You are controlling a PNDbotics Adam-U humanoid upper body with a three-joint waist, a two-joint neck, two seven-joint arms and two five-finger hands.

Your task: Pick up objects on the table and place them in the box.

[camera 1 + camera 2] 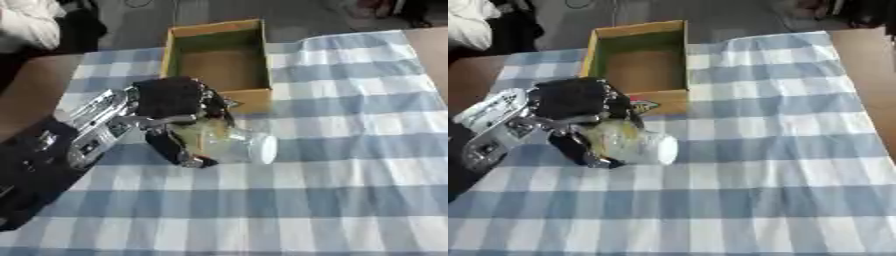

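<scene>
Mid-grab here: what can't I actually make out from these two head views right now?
- Clear jar: contents blurred yellowish in both views; left hand covers its base end.
- Whether the jar is off the checked cloth: cannot tell in either view.
- Box: print on its near wall is blurred and partly behind the hand.
- Right hand: in neither view.

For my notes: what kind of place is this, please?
Probably an indoor test or demo setup: a table under a blue checked cloth, an open cardboard box, and the left hand curled round a clear jar.
</scene>
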